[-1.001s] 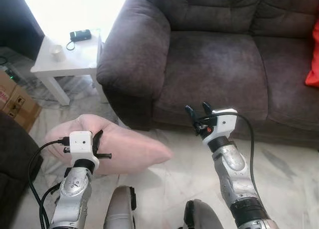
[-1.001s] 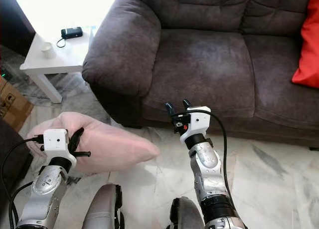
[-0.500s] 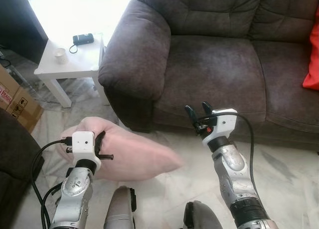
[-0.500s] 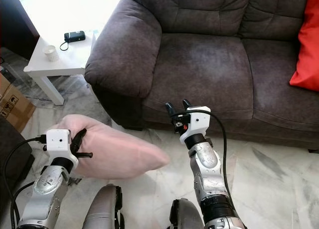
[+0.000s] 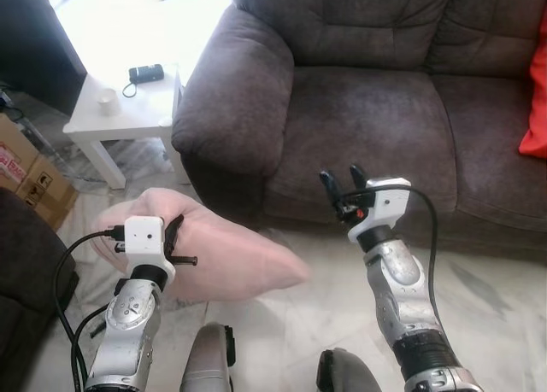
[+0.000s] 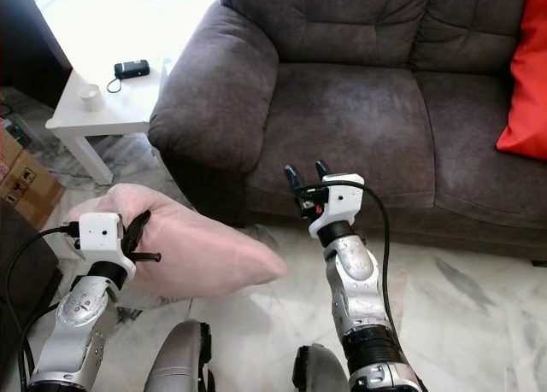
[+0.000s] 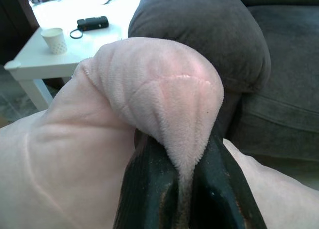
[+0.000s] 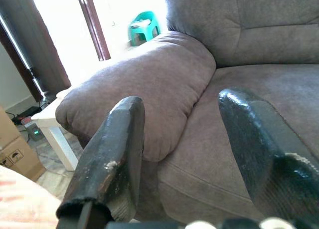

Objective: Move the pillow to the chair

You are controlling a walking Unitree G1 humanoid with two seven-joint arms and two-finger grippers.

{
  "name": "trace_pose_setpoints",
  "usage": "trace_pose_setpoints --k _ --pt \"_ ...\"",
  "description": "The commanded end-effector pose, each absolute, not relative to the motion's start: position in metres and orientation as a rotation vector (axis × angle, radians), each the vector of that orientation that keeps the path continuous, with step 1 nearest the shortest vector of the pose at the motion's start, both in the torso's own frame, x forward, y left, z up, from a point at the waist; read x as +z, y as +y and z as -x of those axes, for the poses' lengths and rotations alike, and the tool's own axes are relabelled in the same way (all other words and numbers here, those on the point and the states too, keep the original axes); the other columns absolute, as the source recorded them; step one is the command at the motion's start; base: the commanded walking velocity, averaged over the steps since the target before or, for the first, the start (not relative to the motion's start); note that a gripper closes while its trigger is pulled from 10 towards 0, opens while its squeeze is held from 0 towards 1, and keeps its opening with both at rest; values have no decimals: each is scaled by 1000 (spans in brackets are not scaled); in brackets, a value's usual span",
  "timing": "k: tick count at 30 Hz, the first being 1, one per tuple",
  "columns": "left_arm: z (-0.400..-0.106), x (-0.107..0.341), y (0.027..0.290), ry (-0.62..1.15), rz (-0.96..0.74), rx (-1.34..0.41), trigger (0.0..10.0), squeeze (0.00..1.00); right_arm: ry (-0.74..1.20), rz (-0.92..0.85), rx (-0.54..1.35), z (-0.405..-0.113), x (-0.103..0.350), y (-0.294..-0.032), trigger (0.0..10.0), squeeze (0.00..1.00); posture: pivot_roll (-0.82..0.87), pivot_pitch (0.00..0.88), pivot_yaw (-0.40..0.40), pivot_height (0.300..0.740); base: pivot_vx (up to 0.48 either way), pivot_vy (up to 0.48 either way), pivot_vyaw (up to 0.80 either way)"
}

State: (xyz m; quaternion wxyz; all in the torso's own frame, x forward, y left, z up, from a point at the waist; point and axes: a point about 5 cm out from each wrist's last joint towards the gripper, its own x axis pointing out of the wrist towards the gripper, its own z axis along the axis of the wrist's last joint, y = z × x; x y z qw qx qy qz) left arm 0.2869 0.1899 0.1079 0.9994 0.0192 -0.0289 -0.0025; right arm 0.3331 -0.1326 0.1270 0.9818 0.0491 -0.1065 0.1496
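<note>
Pillow (image 5: 224, 256): pink, off the floor, pinched by a fold between closed left gripper (image 5: 173, 236) fingers, beside the sofa (image 5: 359, 110) arm. Right gripper (image 5: 339, 181): fingers apart, empty, before the sofa seat. Pickup done; carry and placing on chair outstanding.

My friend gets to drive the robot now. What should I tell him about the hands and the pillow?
Left gripper: shut on a fold of the pink pillow, held up off the floor near the brown sofa's armrest.
Right gripper: open, holding nothing, raised in front of the sofa seat.
Done: the pillow is picked up.
Left: carry it to the chair and put it down there. A red cushion lies on the sofa.
</note>
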Motion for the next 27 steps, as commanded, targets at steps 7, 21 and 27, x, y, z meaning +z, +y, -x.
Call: trace_pose_setpoints --k 7,21,27 --pt "-294 135 187 -175 -57 -19 10000 0 -218 -114 285 -335 125 -135 10000 0 110 71 18 649 0 0 0" --pt "-311 143 192 -193 -74 -21 10000 0 -263 -123 273 -347 139 -131 10000 0 108 0 39 649 0 0 0" --pt "-317 147 193 -207 -78 -19 10000 0 -272 -119 267 -351 142 -133 10000 0 105 0 32 649 0 0 0"
